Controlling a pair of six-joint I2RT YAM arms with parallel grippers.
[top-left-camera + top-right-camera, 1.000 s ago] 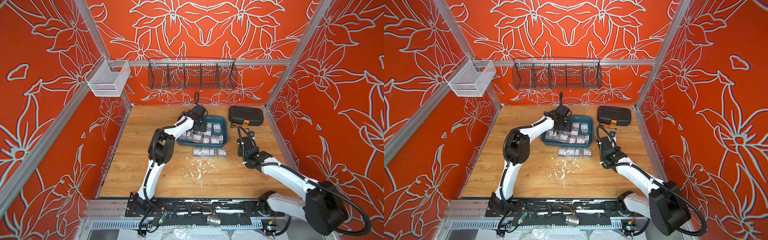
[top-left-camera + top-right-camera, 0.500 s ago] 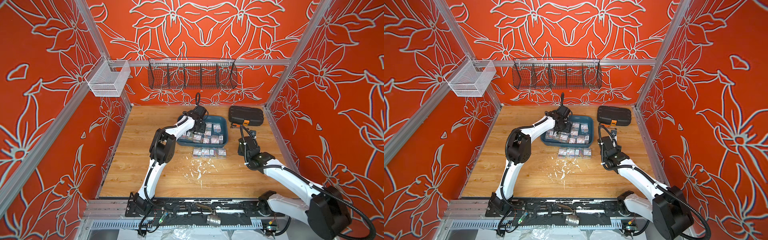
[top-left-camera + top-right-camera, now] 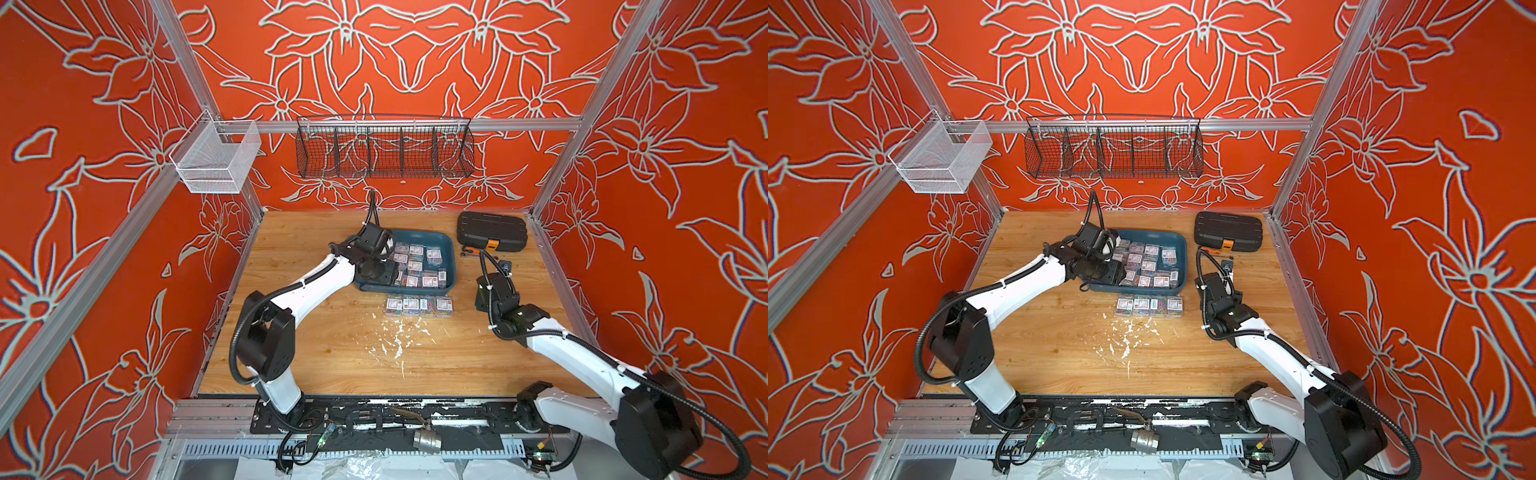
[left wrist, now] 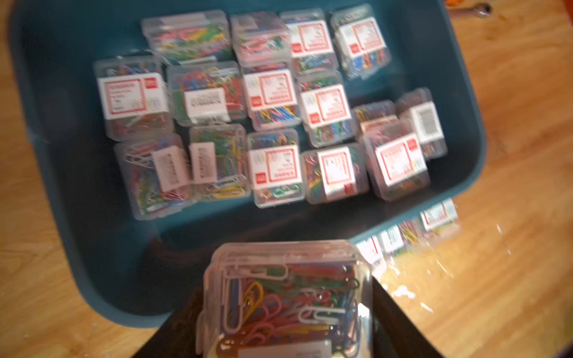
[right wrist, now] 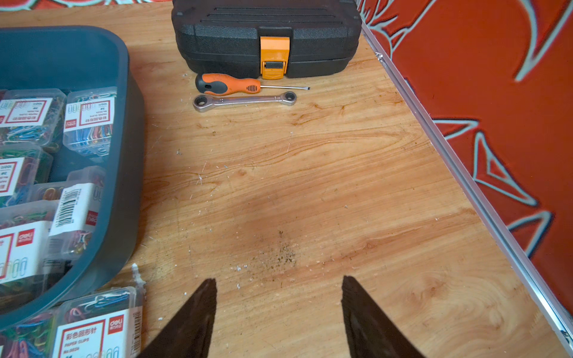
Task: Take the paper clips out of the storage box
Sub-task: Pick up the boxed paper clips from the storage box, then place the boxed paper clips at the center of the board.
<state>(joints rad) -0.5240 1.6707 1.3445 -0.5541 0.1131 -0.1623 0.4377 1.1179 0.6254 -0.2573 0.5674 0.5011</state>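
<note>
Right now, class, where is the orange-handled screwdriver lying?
In the right wrist view the screwdriver lies between the black case and the wrench, on the robot's right of the storage box.

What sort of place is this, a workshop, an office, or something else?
Probably a robot test booth, not a real workshop: a left arm and a right arm are mounted at the front of a wooden table, boxed in by orange flower-patterned walls, with a wire basket hung at the back.
</note>
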